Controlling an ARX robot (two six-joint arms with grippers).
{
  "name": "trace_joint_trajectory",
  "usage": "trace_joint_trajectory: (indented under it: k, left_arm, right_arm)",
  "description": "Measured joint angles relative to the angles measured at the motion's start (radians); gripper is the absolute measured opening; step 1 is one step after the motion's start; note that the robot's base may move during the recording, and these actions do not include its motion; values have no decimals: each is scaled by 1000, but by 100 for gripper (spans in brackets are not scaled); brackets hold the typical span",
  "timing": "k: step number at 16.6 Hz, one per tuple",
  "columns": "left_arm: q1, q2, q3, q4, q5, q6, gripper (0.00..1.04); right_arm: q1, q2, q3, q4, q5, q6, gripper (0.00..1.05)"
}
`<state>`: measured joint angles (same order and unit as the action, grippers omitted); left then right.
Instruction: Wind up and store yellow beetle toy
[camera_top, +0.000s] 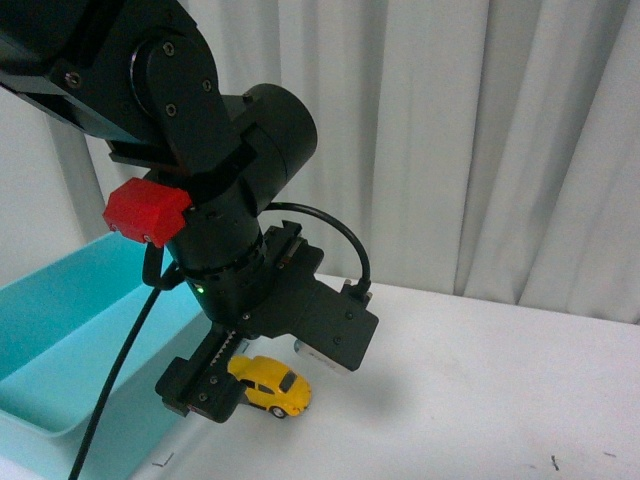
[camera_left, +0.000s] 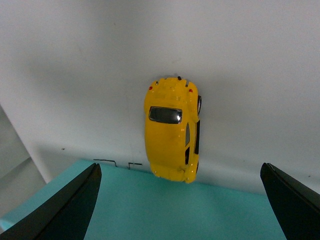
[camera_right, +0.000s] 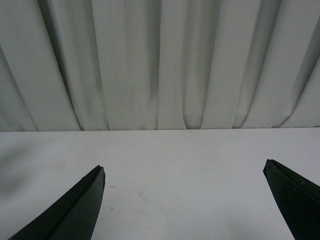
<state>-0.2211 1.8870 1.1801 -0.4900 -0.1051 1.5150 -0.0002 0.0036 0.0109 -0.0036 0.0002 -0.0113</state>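
- The yellow beetle toy (camera_top: 272, 385) sits on its wheels on the white table (camera_top: 500, 380), just beside the blue-green bin (camera_top: 60, 330).
- The left gripper (camera_left: 180, 167) hangs right over the little car. Its jaws are spread wide, one on each side of the car, and they do not touch it.
- The right gripper (camera_right: 183, 165) is over the table too. Its jaws are spread wide and hold nothing.
- A white curtain (camera_right: 160, 65) hangs behind the table.
- A red block (camera_top: 145, 212) sticks out from the black left arm (camera_top: 230, 130).
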Motion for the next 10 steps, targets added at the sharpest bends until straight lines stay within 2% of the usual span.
trace_joint_trajectory:
  k: [10]
  left_arm:
    - [39, 176, 52, 80, -68, -197, 98]
  right_arm:
    - [0, 0, 0, 0, 0, 0, 98]
